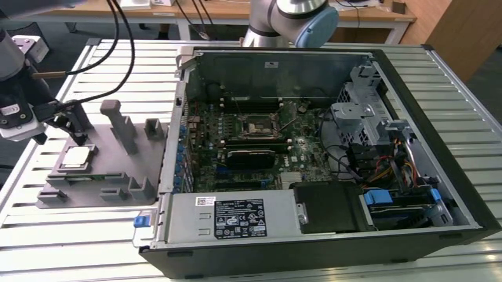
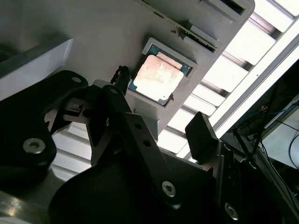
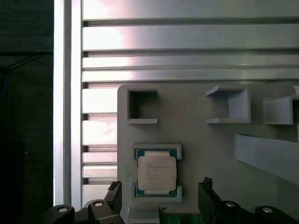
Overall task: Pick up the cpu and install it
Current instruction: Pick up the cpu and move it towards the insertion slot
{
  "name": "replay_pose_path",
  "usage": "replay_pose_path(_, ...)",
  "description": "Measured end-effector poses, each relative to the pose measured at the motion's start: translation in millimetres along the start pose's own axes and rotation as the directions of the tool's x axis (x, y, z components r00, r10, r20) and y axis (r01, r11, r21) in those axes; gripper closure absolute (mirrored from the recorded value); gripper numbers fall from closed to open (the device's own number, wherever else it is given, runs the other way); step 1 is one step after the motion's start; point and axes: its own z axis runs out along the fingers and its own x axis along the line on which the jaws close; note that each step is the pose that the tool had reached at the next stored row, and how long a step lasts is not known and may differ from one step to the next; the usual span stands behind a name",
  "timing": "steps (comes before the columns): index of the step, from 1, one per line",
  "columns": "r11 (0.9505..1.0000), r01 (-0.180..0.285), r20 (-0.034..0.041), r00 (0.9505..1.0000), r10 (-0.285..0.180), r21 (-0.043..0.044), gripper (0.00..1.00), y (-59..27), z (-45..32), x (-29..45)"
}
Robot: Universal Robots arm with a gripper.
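Note:
The cpu (image 1: 76, 157), a flat silver square, lies in a recess of the grey holder plate (image 1: 117, 161) on the exterior view's left. My gripper (image 1: 59, 132) hangs just above it, open and holding nothing. In the first wrist view the cpu (image 3: 156, 171) sits between the two black fingertips (image 3: 114, 195) with a gap on each side. The second wrist view shows the cpu (image 2: 156, 77) beyond my gripper (image 2: 159, 109). The black socket (image 1: 257, 126) sits on the motherboard inside the open computer case.
The open computer case (image 1: 408, 170) takes up the middle and the exterior view's right of the slatted metal table (image 1: 94, 235). Upright grey posts (image 1: 117, 123) rise from the holder plate beside the cpu. A green-edged memory stick (image 3: 180, 217) lies along the plate.

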Motion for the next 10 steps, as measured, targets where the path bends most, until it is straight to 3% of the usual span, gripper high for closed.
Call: replay_pose_path(10,1.0,0.0,0.0,1.0,0.0,0.0,0.25,-0.8,16.0,-0.1)
